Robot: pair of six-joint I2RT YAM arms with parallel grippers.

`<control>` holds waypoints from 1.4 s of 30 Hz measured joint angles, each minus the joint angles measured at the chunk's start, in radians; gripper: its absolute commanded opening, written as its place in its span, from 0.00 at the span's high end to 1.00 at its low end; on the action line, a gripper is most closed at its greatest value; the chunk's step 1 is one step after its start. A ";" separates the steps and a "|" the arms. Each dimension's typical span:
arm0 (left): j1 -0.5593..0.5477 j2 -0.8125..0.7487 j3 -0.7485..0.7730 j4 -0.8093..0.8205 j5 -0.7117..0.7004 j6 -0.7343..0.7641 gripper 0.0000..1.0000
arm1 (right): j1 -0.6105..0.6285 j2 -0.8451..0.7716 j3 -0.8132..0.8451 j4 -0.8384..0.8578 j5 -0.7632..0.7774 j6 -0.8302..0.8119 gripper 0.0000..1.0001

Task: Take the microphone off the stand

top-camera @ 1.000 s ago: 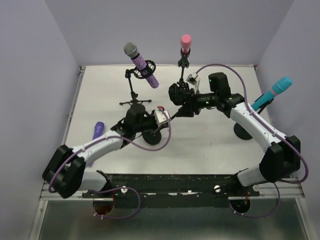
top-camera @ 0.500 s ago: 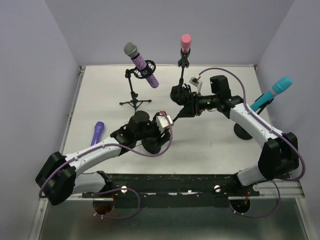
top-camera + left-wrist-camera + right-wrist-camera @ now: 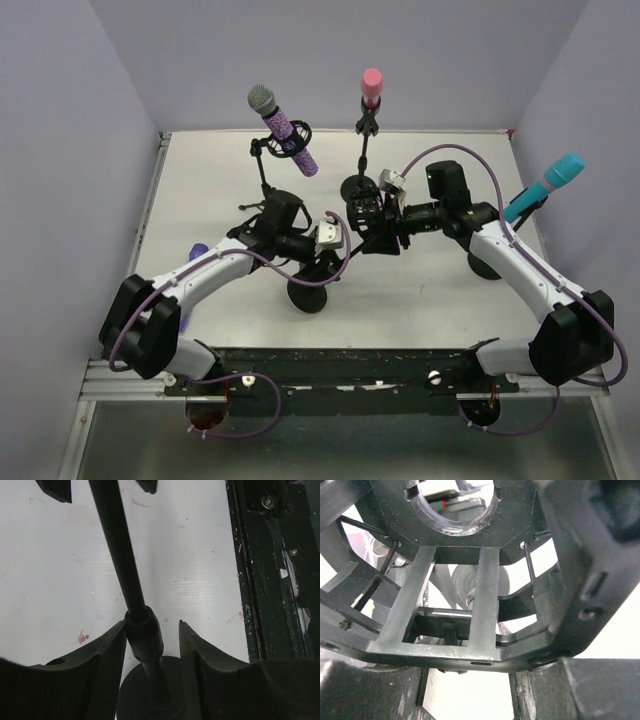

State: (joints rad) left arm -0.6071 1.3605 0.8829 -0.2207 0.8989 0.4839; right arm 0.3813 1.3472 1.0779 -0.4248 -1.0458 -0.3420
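Observation:
A purple microphone point(image 3: 196, 248) lies on the table at the left, mostly hidden behind my left arm. The black stand has a round base point(image 3: 308, 294) and a slanted pole point(image 3: 117, 545). My left gripper point(image 3: 330, 256) is open and straddles that pole low down. In the left wrist view the left gripper point(image 3: 151, 624) has the pole's collar against its left finger and a gap on the right. My right gripper point(image 3: 368, 222) is shut on the stand's black cage mount point(image 3: 485, 580), which fills the right wrist view between the right gripper's point(image 3: 470, 665) fingers. That mount holds no microphone.
Three other stands carry microphones: a glittery purple one with a grey head point(image 3: 285, 130) at the back left, a pink one point(image 3: 371, 88) at the back centre, a teal one point(image 3: 548, 183) at the right. The table's dark front rail point(image 3: 265, 580) runs close to the stand's base.
My left gripper has opened and shifted along the pole, its arm swinging back. My right gripper has come down and nearer with the mount. The stand's base has slid slightly toward the front.

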 measured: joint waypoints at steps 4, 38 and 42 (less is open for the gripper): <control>0.001 0.096 0.060 -0.033 0.026 0.031 0.86 | 0.000 0.001 0.011 -0.028 0.000 -0.060 0.99; 0.030 -0.131 -0.064 0.105 -0.121 -0.076 0.37 | -0.022 0.072 0.081 0.068 0.112 0.204 0.99; 0.033 -0.030 0.017 0.053 0.018 -0.063 0.36 | -0.021 0.066 0.082 0.049 0.090 0.119 0.99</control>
State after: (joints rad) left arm -0.5743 1.3304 0.8997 -0.1673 0.9169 0.4213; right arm 0.3599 1.4136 1.1595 -0.3759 -0.9558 -0.2230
